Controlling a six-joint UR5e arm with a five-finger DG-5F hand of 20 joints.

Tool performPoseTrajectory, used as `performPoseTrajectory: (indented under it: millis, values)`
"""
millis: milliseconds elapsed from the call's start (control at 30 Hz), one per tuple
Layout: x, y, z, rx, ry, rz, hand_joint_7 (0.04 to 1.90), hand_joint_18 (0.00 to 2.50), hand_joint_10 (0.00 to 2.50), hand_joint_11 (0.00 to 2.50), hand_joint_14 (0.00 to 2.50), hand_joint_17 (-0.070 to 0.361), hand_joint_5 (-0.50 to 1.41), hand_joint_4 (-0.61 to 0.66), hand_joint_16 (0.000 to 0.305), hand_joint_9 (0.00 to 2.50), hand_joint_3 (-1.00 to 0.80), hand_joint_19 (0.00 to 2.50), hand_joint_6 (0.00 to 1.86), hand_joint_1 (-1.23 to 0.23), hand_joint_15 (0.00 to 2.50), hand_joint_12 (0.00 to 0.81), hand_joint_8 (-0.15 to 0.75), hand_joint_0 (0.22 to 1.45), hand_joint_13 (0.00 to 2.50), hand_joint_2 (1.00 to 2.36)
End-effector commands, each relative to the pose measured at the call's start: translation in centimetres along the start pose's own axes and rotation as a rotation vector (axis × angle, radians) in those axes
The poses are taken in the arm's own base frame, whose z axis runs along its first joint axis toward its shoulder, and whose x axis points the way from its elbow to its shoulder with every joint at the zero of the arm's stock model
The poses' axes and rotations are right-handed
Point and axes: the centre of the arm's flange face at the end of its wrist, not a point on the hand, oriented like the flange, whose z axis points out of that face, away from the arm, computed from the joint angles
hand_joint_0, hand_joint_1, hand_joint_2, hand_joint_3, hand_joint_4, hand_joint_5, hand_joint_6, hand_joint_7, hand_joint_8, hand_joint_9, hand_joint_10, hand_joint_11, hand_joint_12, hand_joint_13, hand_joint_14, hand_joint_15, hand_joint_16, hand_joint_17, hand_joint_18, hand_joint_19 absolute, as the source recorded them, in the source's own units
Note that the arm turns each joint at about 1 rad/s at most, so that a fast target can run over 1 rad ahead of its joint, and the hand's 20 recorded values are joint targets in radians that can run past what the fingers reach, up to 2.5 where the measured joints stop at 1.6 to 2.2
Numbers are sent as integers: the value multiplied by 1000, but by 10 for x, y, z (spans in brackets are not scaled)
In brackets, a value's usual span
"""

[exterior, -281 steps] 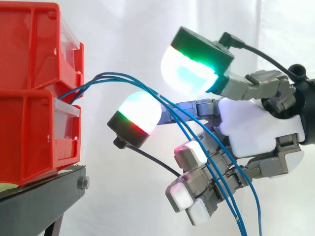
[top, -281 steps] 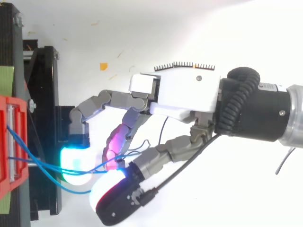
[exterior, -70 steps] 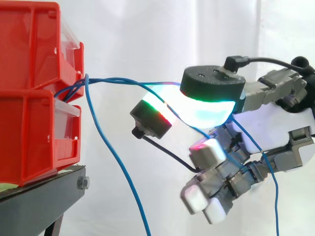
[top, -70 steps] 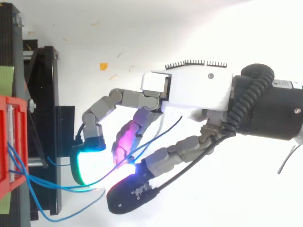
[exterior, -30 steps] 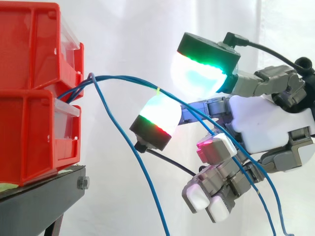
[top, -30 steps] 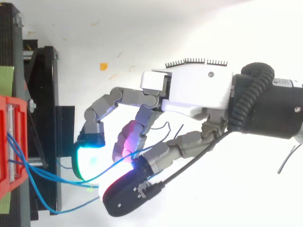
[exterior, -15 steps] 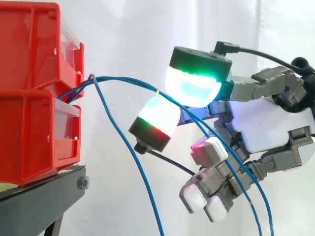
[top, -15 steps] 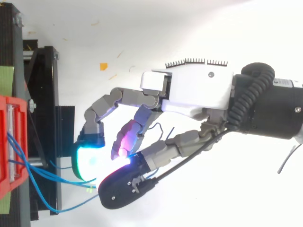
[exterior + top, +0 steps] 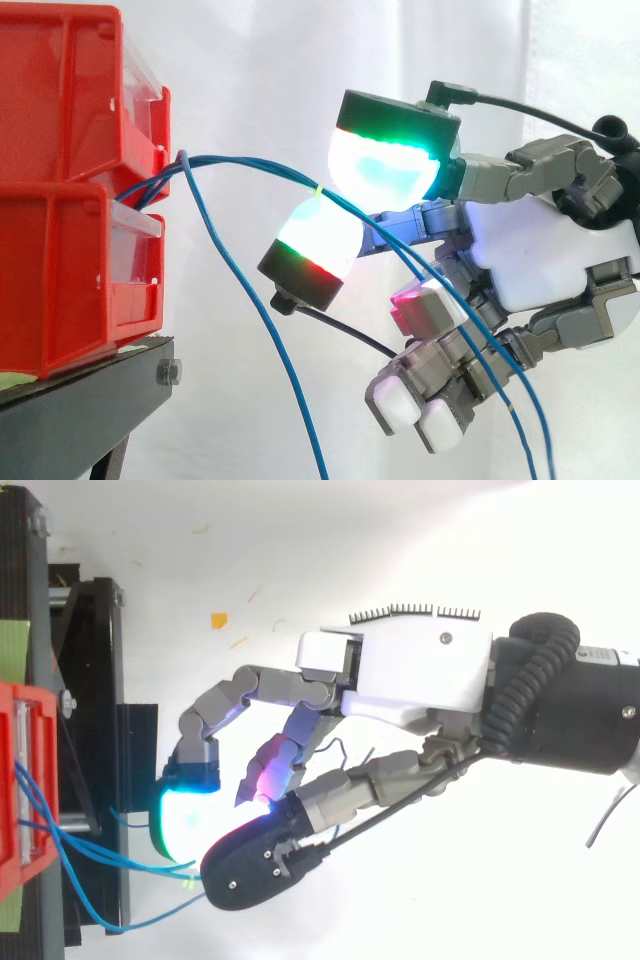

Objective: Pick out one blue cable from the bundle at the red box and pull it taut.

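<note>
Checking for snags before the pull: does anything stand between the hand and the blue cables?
Nothing visible does: the thin blue cables run through open air from the red plastic bins right up to the hand.

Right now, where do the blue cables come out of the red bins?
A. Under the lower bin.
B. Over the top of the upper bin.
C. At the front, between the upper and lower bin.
C: the blue cables emerge from the gap between upper bin and lower bin.
</note>
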Motion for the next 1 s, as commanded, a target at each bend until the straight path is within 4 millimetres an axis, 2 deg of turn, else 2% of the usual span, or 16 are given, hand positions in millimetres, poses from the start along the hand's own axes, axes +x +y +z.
performPoseTrajectory:
  millis: [0,233,433,500,633,667,700,733,800,867,967]
  values:
    - [0,0,0,1,1,0,966,680,31,814,23,104,-78,-144,46,1240,-309,630,881,-741,586,354,244,603,851,1014]
    - [0,0,0,1,-1,0,1026,774,31,816,24,116,-47,-143,52,1332,-99,596,901,-824,598,375,261,588,950,1020]
    - [0,0,0,1,-1,0,1067,937,30,768,20,145,-8,-244,64,1497,1,552,873,-842,585,413,275,583,1082,1001]
    - [0,-1,0,2,-1,-1,1073,956,29,742,20,149,1,-272,66,1514,-24,539,863,-830,574,418,267,545,1097,1139]
    - [1,0,0,0,1,-1,1052,974,27,735,20,152,3,-284,67,1518,-63,542,859,-814,578,421,267,517,1107,1248]
    - [1,-1,0,2,-1,-1,1051,957,29,743,22,150,-1,-264,67,1512,-66,547,853,-810,576,421,267,529,1104,1187]
    - [1,0,0,0,-1,-1,1024,903,31,750,23,143,-23,-207,64,1469,-115,568,846,-796,593,413,266,575,1069,1005]
    - [1,-1,0,2,-1,-1,1014,881,31,757,21,139,-30,-183,62,1441,-155,575,845,-777,592,407,266,572,1051,1009]
    - [1,0,-1,2,-1,-1,993,722,34,809,26,110,-48,-133,49,1361,-395,650,839,-687,634,362,238,549,966,1008]
    - [1,-1,0,2,-2,-1,1004,722,35,800,24,114,-48,-104,51,1358,-495,646,828,-658,628,368,248,525,964,1000]
    - [1,-1,0,2,-4,-1,1006,749,34,799,25,121,-47,-85,54,1351,-500,641,820,-597,627,382,258,492,972,1000]
